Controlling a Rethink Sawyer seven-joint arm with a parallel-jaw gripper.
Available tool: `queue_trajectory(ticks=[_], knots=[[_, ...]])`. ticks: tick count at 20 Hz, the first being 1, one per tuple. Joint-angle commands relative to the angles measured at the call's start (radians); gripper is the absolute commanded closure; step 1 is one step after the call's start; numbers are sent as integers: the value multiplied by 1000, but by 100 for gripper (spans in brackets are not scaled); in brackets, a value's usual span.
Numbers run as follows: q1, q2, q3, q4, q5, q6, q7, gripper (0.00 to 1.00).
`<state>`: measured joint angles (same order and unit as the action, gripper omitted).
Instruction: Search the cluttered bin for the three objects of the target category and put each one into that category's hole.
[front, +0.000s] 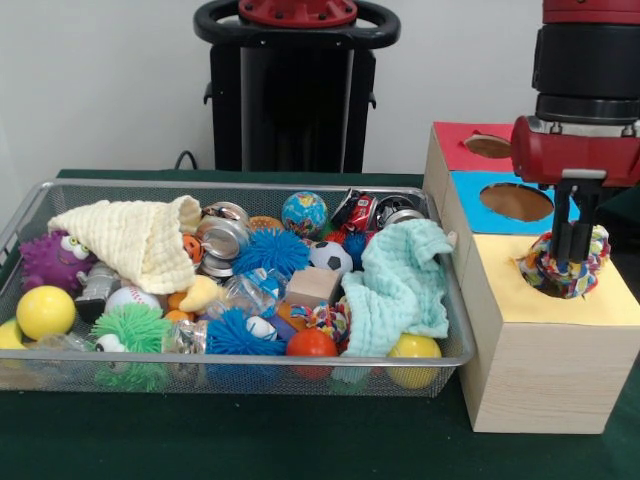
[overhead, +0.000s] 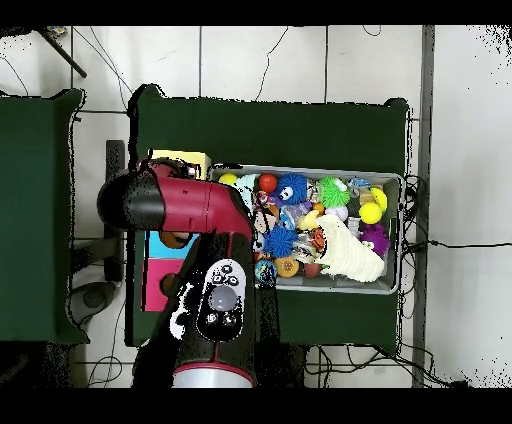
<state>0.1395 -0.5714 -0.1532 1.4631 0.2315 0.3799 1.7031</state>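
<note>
A knotted rope ball (front: 568, 262) of mixed red, yellow, blue and white strands sits in the mouth of the round hole (front: 535, 272) in the yellow top of the pale wooden box, with most of it above the rim. The gripper (front: 571, 252) hangs at a slight tilt over it, its dark fingers (front: 563, 243) pressed into the middle of the ball, so the jaws appear clenched on the rope ball rather than released. By my judgement this ball is at the point of delivery but not yet dropped: the grip must open before it can fall through. Whether any rope ball is already inside the box cannot be told, since the interior is hidden. Beyond the yellow top lie the blue-topped box (front: 470, 190) and the red-topped box (front: 455, 140), both holes showing nothing in them. To the side, the wire-mesh bin (front: 30, 205) is full of clutter: spiky puffer balls, a small football (front: 329, 257), a globe ball (front: 304, 213), a cream cloth (front: 135, 240) and a mint cloth (front: 400, 285). A multicoloured knotted piece (front: 328, 320) beside the mint cloth may be another rope ball; a third is not visible and could lie under the cloths. In the overhead view the arm (overhead: 190, 205) covers the boxes.
</note>
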Motion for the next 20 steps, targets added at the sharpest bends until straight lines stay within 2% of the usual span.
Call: queue_trajectory(ticks=[1, 10, 20], knots=[[-38, 26, 36, 45, -49, 91, 92, 100], [-36, 28, 43, 42, -48, 102, 91, 100], [-43, -64, 57, 87, -38, 201, 71, 100]])
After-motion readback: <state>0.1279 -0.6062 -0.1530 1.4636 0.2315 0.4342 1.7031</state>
